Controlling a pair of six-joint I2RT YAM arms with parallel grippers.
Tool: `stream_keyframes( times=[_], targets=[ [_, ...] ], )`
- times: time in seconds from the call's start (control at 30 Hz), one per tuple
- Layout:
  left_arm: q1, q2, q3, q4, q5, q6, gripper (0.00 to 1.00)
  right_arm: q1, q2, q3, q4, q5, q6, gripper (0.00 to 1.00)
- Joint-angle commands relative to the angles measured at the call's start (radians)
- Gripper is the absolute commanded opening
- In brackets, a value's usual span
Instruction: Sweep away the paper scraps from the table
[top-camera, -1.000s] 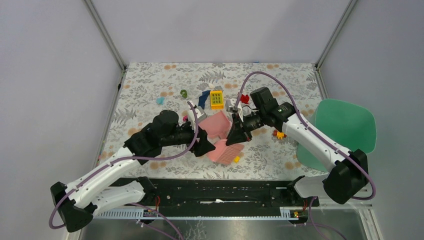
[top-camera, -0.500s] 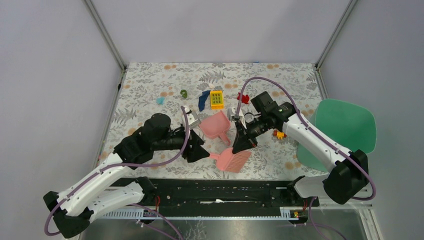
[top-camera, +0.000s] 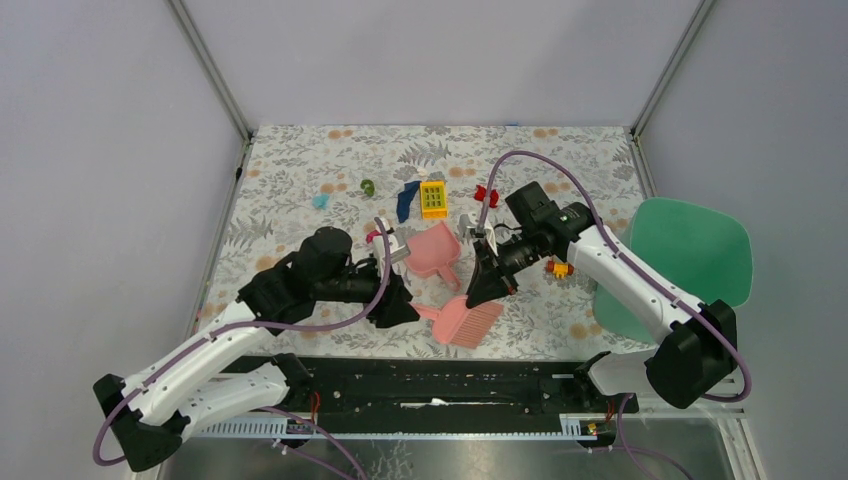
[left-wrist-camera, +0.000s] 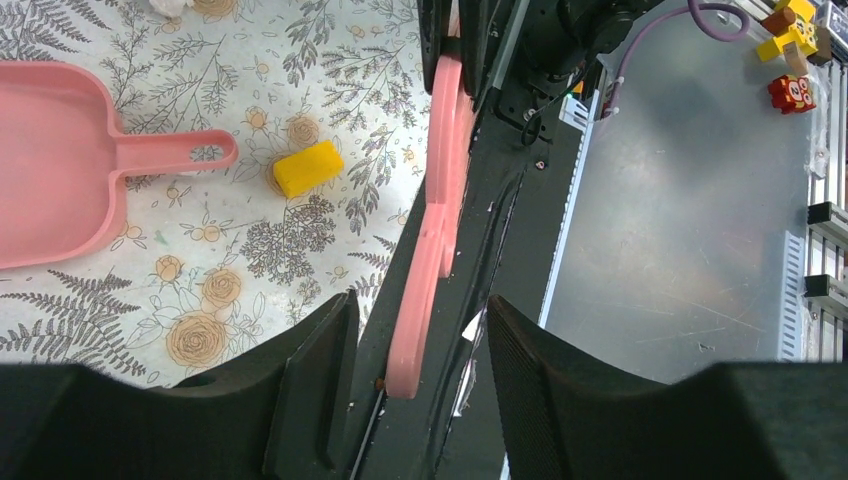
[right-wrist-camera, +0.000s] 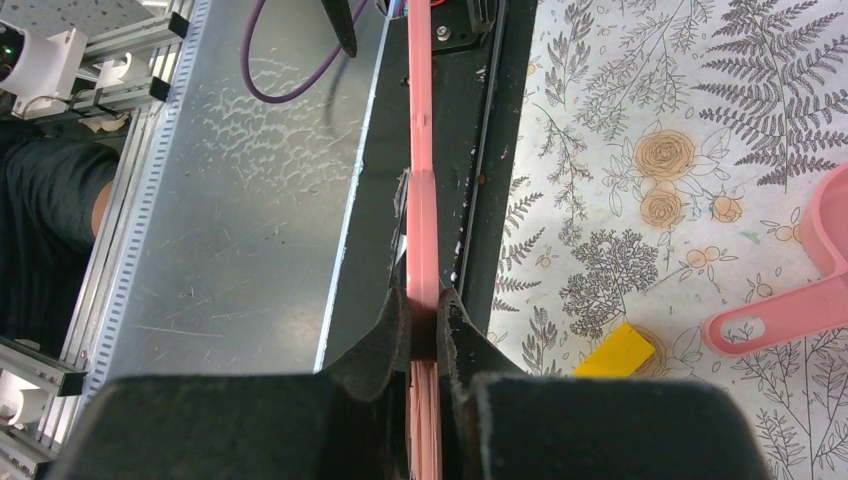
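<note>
The pink comb-like brush (top-camera: 462, 321) is held in the air near the table's (top-camera: 300, 160) front edge. My right gripper (top-camera: 487, 287) is shut on the brush (right-wrist-camera: 420, 150) at its middle. My left gripper (top-camera: 405, 308) is open. Its fingers (left-wrist-camera: 310, 385) stand either side of the brush's handle end (left-wrist-camera: 432, 250) without touching it. The pink dustpan (top-camera: 434, 251) lies just behind the brush. Of the paper scraps, a dark blue one (top-camera: 405, 196) lies behind the dustpan and a magenta one (top-camera: 372, 237) left of it. A white scrap (left-wrist-camera: 166, 6) shows at the top edge of the left wrist view.
A yellow block plate (top-camera: 432, 198), a red block (top-camera: 487, 194), a green piece (top-camera: 367, 186) and a teal piece (top-camera: 320, 200) lie at the back. A small yellow block (left-wrist-camera: 308, 168) lies by the dustpan handle. The green tray (top-camera: 700, 250) sits at the right.
My right gripper has carried the brush from beside the dustpan toward the table's near edge. My left gripper drew back, then moved right, up to the brush's handle end.
</note>
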Motion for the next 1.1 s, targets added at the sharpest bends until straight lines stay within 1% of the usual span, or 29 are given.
stream_keyframes(
  times=[0.0, 0.13, 0.23, 0.4, 0.47, 0.5, 0.7, 0.77, 0.83, 0.87, 0.93, 0.97, 1.0, 1.07],
  targets=[
    [0.000, 0.006, 0.003, 0.025, 0.036, 0.021, 0.52, -0.013, -0.003, 0.039, -0.022, -0.073, -0.029, 0.00],
    [0.000, 0.010, 0.001, 0.031, 0.065, 0.026, 0.40, -0.017, 0.003, 0.039, -0.021, -0.077, -0.030, 0.00],
    [0.000, 0.019, 0.000, 0.033, 0.083, 0.027, 0.33, -0.018, 0.005, 0.038, -0.021, -0.076, -0.032, 0.00],
    [0.000, 0.031, -0.002, 0.047, 0.099, 0.025, 0.29, -0.019, 0.009, 0.035, -0.021, -0.060, -0.038, 0.00],
    [0.001, 0.038, -0.004, 0.055, 0.108, 0.021, 0.24, -0.019, 0.010, 0.035, -0.021, -0.052, -0.039, 0.00],
    [0.001, 0.043, -0.004, 0.058, 0.113, 0.020, 0.19, -0.019, 0.009, 0.034, -0.022, -0.051, -0.041, 0.00],
    [0.000, 0.067, -0.002, 0.062, 0.128, 0.021, 0.06, -0.020, 0.009, 0.031, -0.019, -0.053, -0.044, 0.00],
    [0.000, 0.066, -0.004, 0.064, 0.128, 0.018, 0.00, -0.019, 0.008, 0.028, -0.020, -0.053, -0.045, 0.00],
    [0.000, 0.064, -0.008, 0.074, 0.130, 0.011, 0.00, -0.020, 0.010, 0.025, -0.017, -0.050, -0.046, 0.00],
    [0.000, 0.063, -0.009, 0.076, 0.128, 0.010, 0.00, -0.019, 0.011, 0.024, -0.009, -0.048, -0.041, 0.05],
    [0.000, 0.056, -0.010, 0.074, 0.102, 0.007, 0.00, -0.019, 0.009, 0.022, 0.012, -0.029, -0.016, 0.22],
    [0.000, 0.053, -0.010, 0.069, 0.083, 0.008, 0.00, -0.019, 0.004, 0.022, 0.022, -0.014, -0.005, 0.32],
    [0.000, 0.046, -0.009, 0.065, 0.060, 0.009, 0.00, -0.019, 0.001, 0.021, 0.042, 0.005, 0.018, 0.39],
    [0.000, 0.034, -0.008, 0.051, 0.028, 0.010, 0.00, -0.019, -0.008, 0.022, 0.063, 0.043, 0.045, 0.45]
  ],
)
